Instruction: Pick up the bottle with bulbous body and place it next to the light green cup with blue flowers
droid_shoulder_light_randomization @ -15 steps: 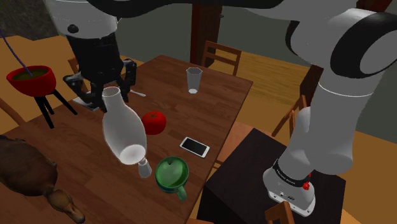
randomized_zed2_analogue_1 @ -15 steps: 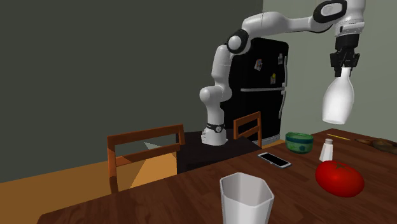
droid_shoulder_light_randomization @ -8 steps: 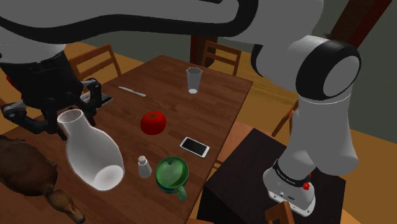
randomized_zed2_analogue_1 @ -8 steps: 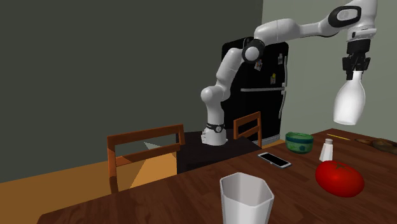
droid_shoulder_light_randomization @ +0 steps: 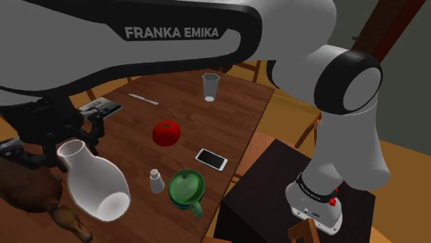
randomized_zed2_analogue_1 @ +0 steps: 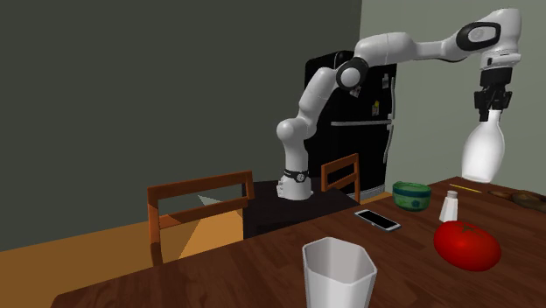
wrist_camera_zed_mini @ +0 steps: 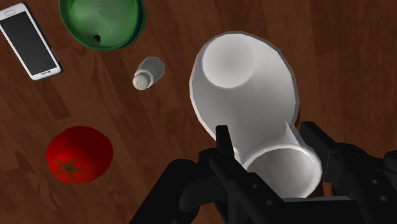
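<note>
Dark wood table (droid_shoulder_light_randomization: 238,114) spreads under your arm. At the shoulder view's left, the black gripper (randomized_zed2_analogue_1: 490,107) pinches the neck of the white bulbous bottle (droid_shoulder_light_randomization: 93,183), which hangs neck-up in the air, clear of the tabletop. Going right you meet a small white shaker (droid_shoulder_light_randomization: 157,181), a red tomato (droid_shoulder_light_randomization: 166,132), the green cup (droid_shoulder_light_randomization: 187,190), a phone (droid_shoulder_light_randomization: 211,159) and, farther back, a glass (droid_shoulder_light_randomization: 210,87). Across the room you have a dark grey wall (randomized_zed2_analogue_1: 131,87), a wooden chair (randomized_zed2_analogue_1: 197,206) and a black fridge (randomized_zed2_analogue_1: 367,140).
</note>
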